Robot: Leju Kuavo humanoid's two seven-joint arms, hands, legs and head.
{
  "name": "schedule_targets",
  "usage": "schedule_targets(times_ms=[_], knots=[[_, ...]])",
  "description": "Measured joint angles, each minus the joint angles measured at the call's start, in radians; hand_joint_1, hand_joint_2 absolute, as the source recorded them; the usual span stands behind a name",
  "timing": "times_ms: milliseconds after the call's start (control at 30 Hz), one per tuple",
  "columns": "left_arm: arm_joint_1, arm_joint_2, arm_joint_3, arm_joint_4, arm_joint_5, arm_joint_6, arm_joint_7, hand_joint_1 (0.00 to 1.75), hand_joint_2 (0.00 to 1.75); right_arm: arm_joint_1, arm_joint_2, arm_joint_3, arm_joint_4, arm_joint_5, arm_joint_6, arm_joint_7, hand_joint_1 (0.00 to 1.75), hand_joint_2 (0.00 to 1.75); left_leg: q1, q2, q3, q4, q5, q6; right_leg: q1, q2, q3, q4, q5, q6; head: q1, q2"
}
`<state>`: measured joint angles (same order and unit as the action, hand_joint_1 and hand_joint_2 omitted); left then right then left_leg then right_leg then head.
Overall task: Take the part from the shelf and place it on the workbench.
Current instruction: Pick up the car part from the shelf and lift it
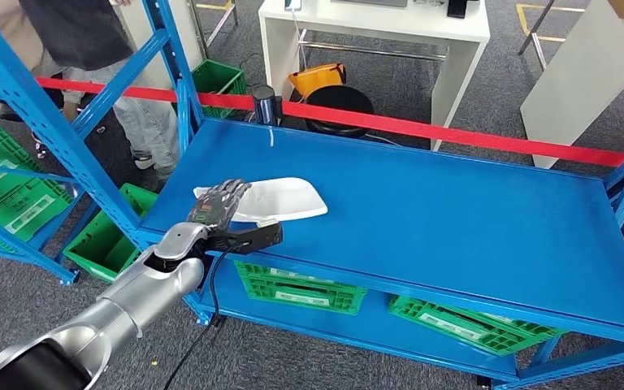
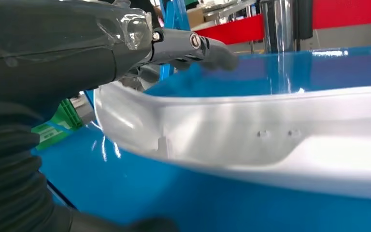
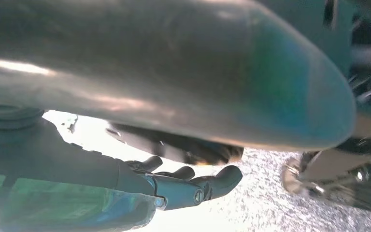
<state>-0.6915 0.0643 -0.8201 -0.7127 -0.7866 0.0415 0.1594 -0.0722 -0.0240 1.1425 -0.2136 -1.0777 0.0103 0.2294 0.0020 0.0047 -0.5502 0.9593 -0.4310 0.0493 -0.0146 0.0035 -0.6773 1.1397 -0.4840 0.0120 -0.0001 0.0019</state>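
Part lies on blue shelf, left hand gripping it.

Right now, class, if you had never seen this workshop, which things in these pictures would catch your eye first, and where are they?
First, the white part lying on the bright blue shelf, near its left front corner, with the robot's left hand resting over its near edge. Next, the red barrier tape stretched across behind the shelf. Below, green crates sit on the lower level.
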Motion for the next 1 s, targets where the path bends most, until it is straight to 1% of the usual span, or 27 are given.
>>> schedule_targets(times_ms=[33, 67, 100, 133, 167, 200, 233, 267, 300, 333, 367, 400, 433, 467, 533, 567, 600, 633, 667, 700, 733, 767, 800, 867, 933, 967, 1000], knots=[[0.001, -0.004, -0.002, 0.005, 0.0, 0.0, -0.001, 1.74, 1.75, 0.0, -0.001, 0.0, 0.0, 0.0, 0.0, 0.001, 0.0, 0.0, -0.001, 0.0, -0.002, 0.0, 0.001, 0.002, -0.001, 0.0, -0.033, 0.072, -0.028, -0.002, 0.0, 0.0], [0.004, -0.006, -0.004, 0.01, 0.0, 0.0, -0.001, 1.75, 1.75, 0.001, -0.001, 0.0, 0.0, 0.0, 0.0, 0.001, 0.0, 0.0, -0.002, 0.0, -0.003, 0.001, 0.001, 0.001, -0.002, 0.0, -0.059, 0.129, -0.047, 0.0, 0.0, 0.0], [0.007, -0.007, -0.007, 0.014, 0.0, 0.0, -0.001, 1.75, 1.75, 0.001, -0.002, 0.001, 0.0, 0.0, 0.0, 0.002, 0.0, 0.0, -0.002, 0.0, -0.003, 0.001, 0.001, 0.001, -0.003, 0.0, -0.07, 0.153, -0.051, 0.006, 0.0, 0.0], [0.008, -0.008, -0.009, 0.018, 0.0, 0.0, -0.001, 1.75, 1.75, 0.002, -0.002, 0.001, 0.0, 0.0, 0.0, 0.002, 0.0, 0.0, -0.002, 0.0, -0.003, 0.003, 0.001, 0.0, -0.004, -0.001, -0.059, 0.131, -0.039, 0.015, 0.0, 0.0], [0.009, -0.009, -0.011, 0.02, 0.0, 0.0, -0.002, 1.74, 1.75, 0.002, -0.003, 0.001, 0.0, 0.001, 0.0, 0.002, 0.0, 0.0, -0.002, -0.001, -0.003, 0.005, -0.001, -0.002, -0.007, -0.001, -0.029, 0.071, -0.013, 0.024, 0.0, 0.0], [0.009, -0.009, -0.012, 0.022, 0.0, 0.001, -0.002, 1.73, 1.75, 0.002, -0.004, 0.002, 0.0, 0.001, 0.0, 0.002, 0.0, 0.0, -0.001, -0.002, -0.005, 0.011, -0.004, -0.007, -0.009, -0.003, 0.01, -0.008, 0.014, 0.031, 0.001, 0.0], [0.009, -0.009, -0.013, 0.024, 0.0, 0.002, -0.002, 1.72, 1.75, 0.001, -0.005, 0.002, 0.0, 0.002, 0.0, 0.002, 0.0, 0.0, -0.004, -0.004, -0.008, 0.018, -0.009, -0.013, -0.01, -0.004, 0.044, -0.074, 0.035, 0.033, 0.0, 0.0], [0.008, -0.009, -0.014, 0.025, 0.001, 0.003, -0.003, 1.71, 1.75, 0.001, -0.006, 0.002, 0.0, 0.002, 0.001, 0.002, 0.0, 0.0, -0.006, -0.005, -0.011, 0.024, -0.013, -0.018, -0.01, -0.004, 0.065, -0.115, 0.047, 0.029, 0.0, 0.0], [0.007, -0.009, -0.014, 0.026, 0.001, 0.005, -0.003, 1.71, 1.75, 0.001, -0.006, 0.002, 0.0, 0.002, 0.001, 0.002, 0.0, 0.0, -0.007, -0.005, -0.014, 0.029, -0.016, -0.022, -0.008, -0.004, 0.073, -0.132, 0.05, 0.023, 0.0, 0.0], [0.006, -0.008, -0.014, 0.027, 0.002, 0.008, -0.003, 1.71, 1.75, 0.001, -0.006, 0.002, 0.0, 0.002, 0.001, 0.002, 0.0, 0.0, -0.008, -0.006, -0.016, 0.031, -0.017, -0.025, -0.006, -0.003, 0.074, -0.131, 0.051, 0.016, -0.001, 0.0], [0.005, -0.008, -0.014, 0.027, 0.003, 0.01, -0.004, 1.71, 1.75, 0.001, -0.006, 0.002, 0.0, 0.002, 0.002, 0.002, 0.0, 0.0, -0.006, -0.006, -0.017, 0.032, -0.019, -0.028, -0.008, -0.003, 0.073, -0.131, 0.051, 0.01, -0.001, 0.0], [0.002, -0.007, -0.014, 0.027, 0.004, 0.012, -0.004, 1.72, 1.75, 0.001, -0.006, 0.002, 0.0, 0.002, 0.002, 0.002, 0.0, 0.0, -0.004, -0.006, -0.021, 0.039, -0.025, -0.032, -0.01, -0.002, 0.074, -0.132, 0.052, 0.004, -0.001, 0.0], [0.0, -0.006, -0.014, 0.028, 0.004, 0.013, -0.004, 1.73, 1.75, 0.001, -0.006, 0.002, 0.0, 0.002, 0.002, 0.002, 0.0, 0.0, -0.002, -0.006, -0.03, 0.058, -0.039, -0.037, -0.013, -0.002, 0.076, -0.133, 0.052, -0.001, -0.002, 0.0], [-0.002, -0.005, -0.014, 0.028, 0.005, 0.014, -0.005, 1.74, 1.75, 0.001, -0.005, 0.002, 0.0, 0.002, 0.002, 0.002, 0.0, 0.0, 0.001, -0.006, -0.049, 0.1, -0.064, -0.043, -0.016, -0.002, 0.077, -0.134, 0.052, -0.006, -0.002, 0.0], [-0.003, -0.004, -0.015, 0.028, 0.007, 0.014, -0.007, 1.75, 1.75, 0.0, -0.005, 0.002, 0.0, 0.001, 0.004, 0.002, 0.0, 0.0, 0.005, -0.006, -0.112, 0.234, -0.128, -0.054, -0.014, -0.003, 0.077, -0.134, 0.052, -0.012, -0.003, 0.0], [-0.002, -0.003, -0.016, 0.029, 0.008, 0.015, -0.007, 1.75, 1.75, 0.001, -0.005, 0.002, 0.0, 0.001, 0.004, 0.002, 0.0, 0.0, 0.007, -0.006, -0.142, 0.298, -0.15, -0.057, -0.013, -0.002, 0.077, -0.134, 0.051, -0.013, -0.003, 0.0], [-0.002, -0.003, -0.018, 0.03, 0.008, 0.014, -0.008, 1.75, 1.75, 0.001, -0.005, 0.002, 0.0, 0.001, 0.005, 0.002, 0.0, 0.0, 0.009, -0.006, -0.158, 0.33, -0.154, -0.057, -0.012, -0.001, 0.078, -0.134, 0.051, -0.013, -0.003, 0.0], [-0.002, -0.003, -0.019, 0.031, 0.009, 0.014, -0.009, 1.75, 1.75, 0.002, -0.005, 0.002, 0.0, 0.001, 0.005, 0.002, 0.0, 0.0, 0.009, -0.006, -0.156, 0.324, -0.139, -0.056, -0.011, 0.0, 0.079, -0.134, 0.051, -0.013, -0.003, 0.0], [-0.003, -0.003, -0.02, 0.032, 0.01, 0.014, -0.01, 1.75, 1.75, 0.002, -0.005, 0.002, 0.0, 0.001, 0.005, 0.002, 0.0, 0.0, 0.009, -0.006, -0.131, 0.273, -0.107, -0.052, -0.01, 0.002, 0.08, -0.134, 0.051, -0.013, -0.003, 0.0], [-0.006, -0.002, -0.02, 0.032, 0.011, 0.014, -0.011, 1.75, 1.75, 0.002, -0.004, 0.002, 0.0, 0.001, 0.005, 0.002, 0.0, 0.0, 0.008, -0.006, -0.093, 0.198, -0.07, -0.044, -0.01, 0.003, 0.082, -0.134, 0.051, -0.013, -0.003, 0.0], [-0.009, -0.002, -0.02, 0.032, 0.013, 0.014, -0.012, 1.75, 1.75, 0.001, -0.003, 0.002, 0.0, 0.001, 0.005, 0.002, 0.0, 0.0, 0.005, -0.005, -0.056, 0.126, -0.045, -0.036, -0.006, 0.004, 0.083, -0.134, 0.052, -0.012, -0.002, 0.0], [-0.012, -0.002, -0.02, 0.032, 0.015, 0.014, -0.013, 1.75, 1.75, 0.001, -0.001, 0.002, 0.0, 0.001, 0.005, 0.002, 0.0, 0.0, 0.002, -0.005, -0.029, 0.071, -0.03, -0.029, -0.004, 0.005, 0.084, -0.134, 0.052, -0.011, -0.002, 0.0], [-0.014, -0.002, -0.02, 0.032, 0.016, 0.014, -0.014, 1.75, 1.75, 0.001, 0.0, 0.002, 0.0, 0.001, 0.005, 0.002, 0.0, 0.0, -0.002, -0.004, -0.016, 0.044, -0.027, -0.024, -0.004, 0.004, 0.083, -0.134, 0.053, -0.009, -0.002, 0.0], [-0.017, -0.001, -0.02, 0.032, 0.019, 0.014, -0.015, 1.75, 1.75, 0.001, 0.002, 0.003, 0.0, 0.001, 0.005, 0.002, 0.0, 0.0, -0.006, -0.004, -0.011, 0.032, -0.026, -0.017, -0.004, 0.004, 0.082, -0.138, 0.057, 0.001, -0.002, 0.0], [-0.019, -0.002, -0.02, 0.032, 0.019, 0.015, -0.016, 1.75, 1.75, 0.001, 0.002, 0.003, 0.0, 0.001, 0.005, 0.002, 0.0, 0.0, -0.003, -0.002, 0.0, 0.015, -0.013, -0.009, -0.004, 0.002, 0.073, -0.124, 0.048, 0.008, -0.001, 0.0], [-0.021, -0.002, -0.02, 0.032, 0.019, 0.015, -0.016, 1.75, 1.75, 0.001, 0.0, 0.003, 0.0, 0.001, 0.005, 0.002, 0.0, 0.0, 0.0, -0.001, 0.004, 0.006, -0.005, -0.004, -0.003, 0.001, 0.058, -0.093, 0.031, 0.007, -0.001, 0.0], [-0.021, -0.004, -0.02, 0.033, 0.019, 0.015, -0.016, 1.75, 1.75, 0.001, -0.001, 0.003, 0.0, 0.002, 0.005, 0.002, 0.0, 0.0, 0.001, 0.0, 0.004, 0.002, -0.001, -0.002, -0.004, 0.001, 0.031, -0.038, 0.005, 0.005, 0.0, 0.0]])
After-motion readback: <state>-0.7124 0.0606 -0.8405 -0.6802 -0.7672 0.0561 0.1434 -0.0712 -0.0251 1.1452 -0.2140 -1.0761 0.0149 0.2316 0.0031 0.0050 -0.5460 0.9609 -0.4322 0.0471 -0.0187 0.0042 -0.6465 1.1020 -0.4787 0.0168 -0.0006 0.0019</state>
